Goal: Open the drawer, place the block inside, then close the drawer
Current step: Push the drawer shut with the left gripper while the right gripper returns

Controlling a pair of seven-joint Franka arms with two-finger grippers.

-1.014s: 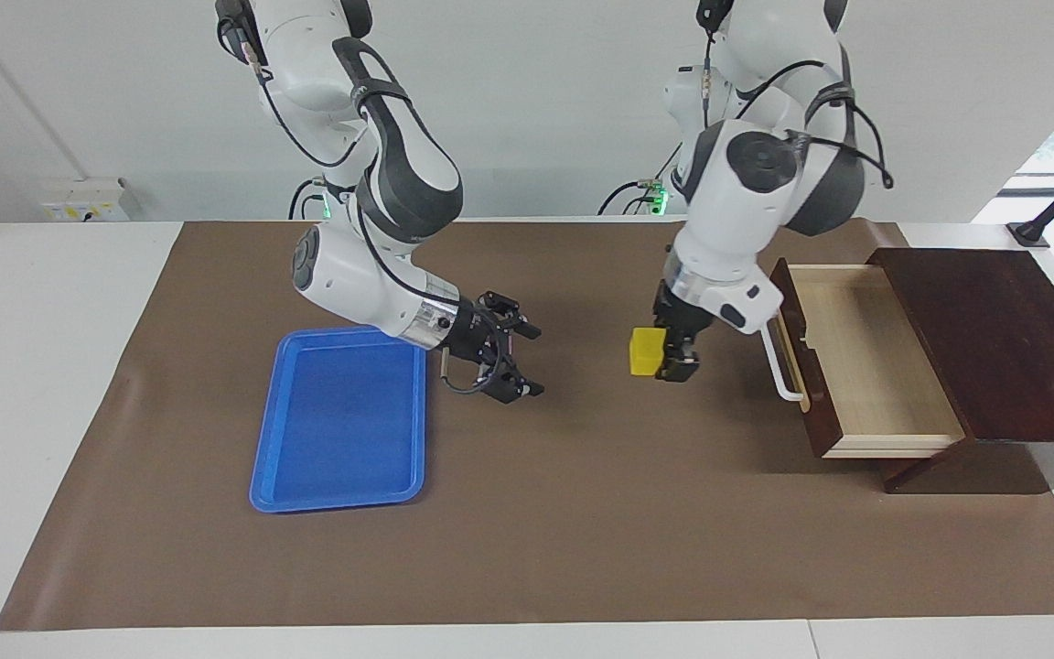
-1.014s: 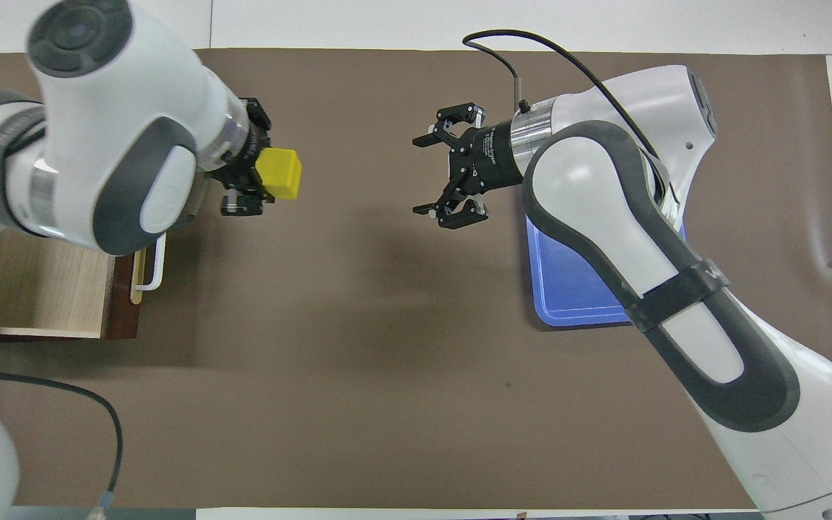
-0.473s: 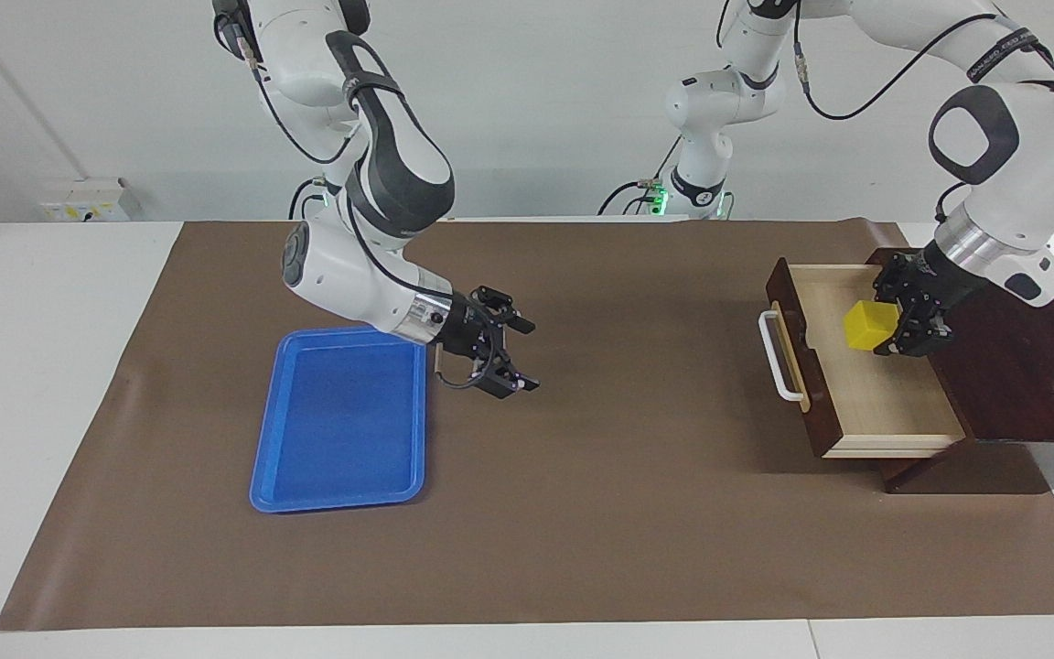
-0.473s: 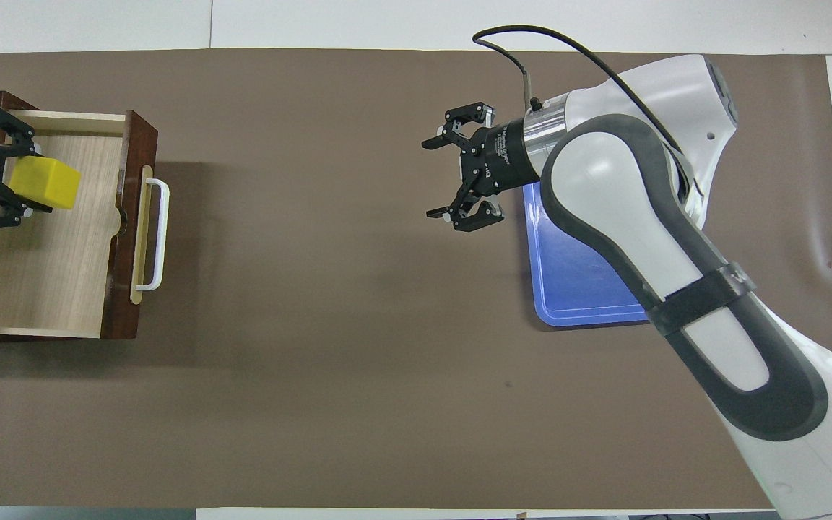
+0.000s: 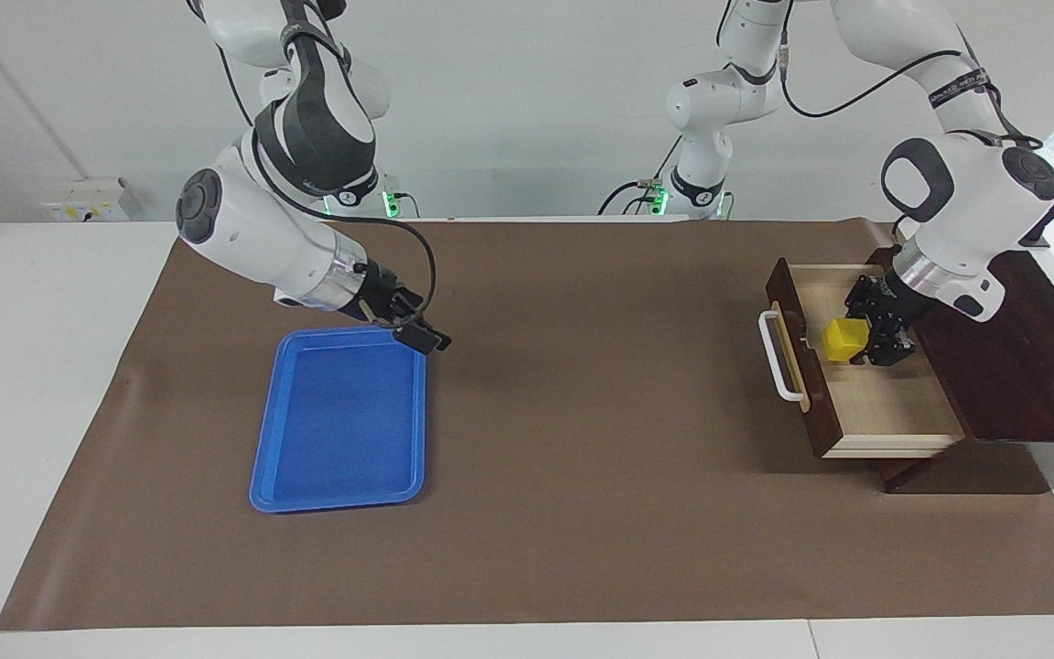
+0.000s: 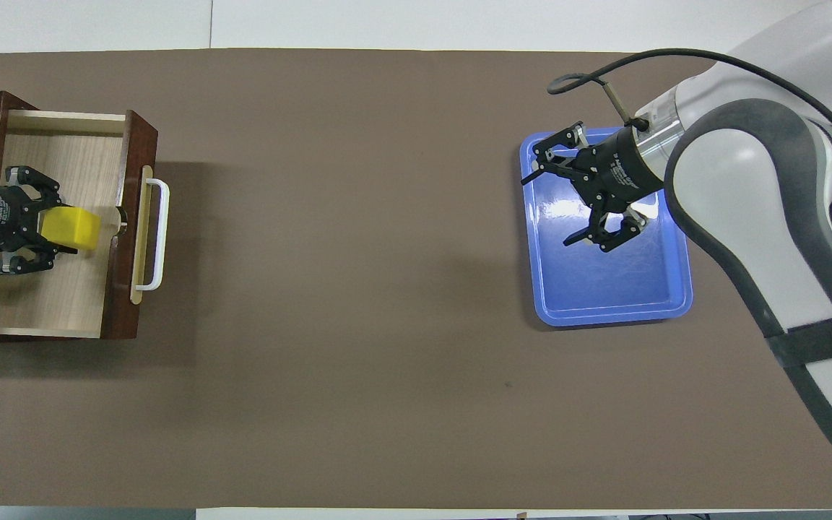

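Note:
The drawer [image 5: 893,403] of the dark brown box [image 5: 1012,348] stands pulled out at the left arm's end of the table, its pale wood floor [image 6: 48,303] showing. Its white bar handle [image 5: 776,357] faces the middle of the table. The small yellow block [image 5: 843,338] is down inside the drawer, close to its front wall. My left gripper [image 5: 867,337] reaches in over the box and is shut on the block [image 6: 73,227], a finger against each side. My right gripper [image 5: 426,337] hangs open and empty over the blue tray's edge nearer the drawer.
A flat blue tray [image 5: 344,430] with nothing in it lies on the brown mat [image 5: 582,476] toward the right arm's end. In the overhead view the right gripper [image 6: 553,209] and its arm cover part of the tray [image 6: 604,289].
The left gripper carried the block from above the mat into the drawer, then lowered it toward the front wall. The right arm drew back from the table's middle to over the tray.

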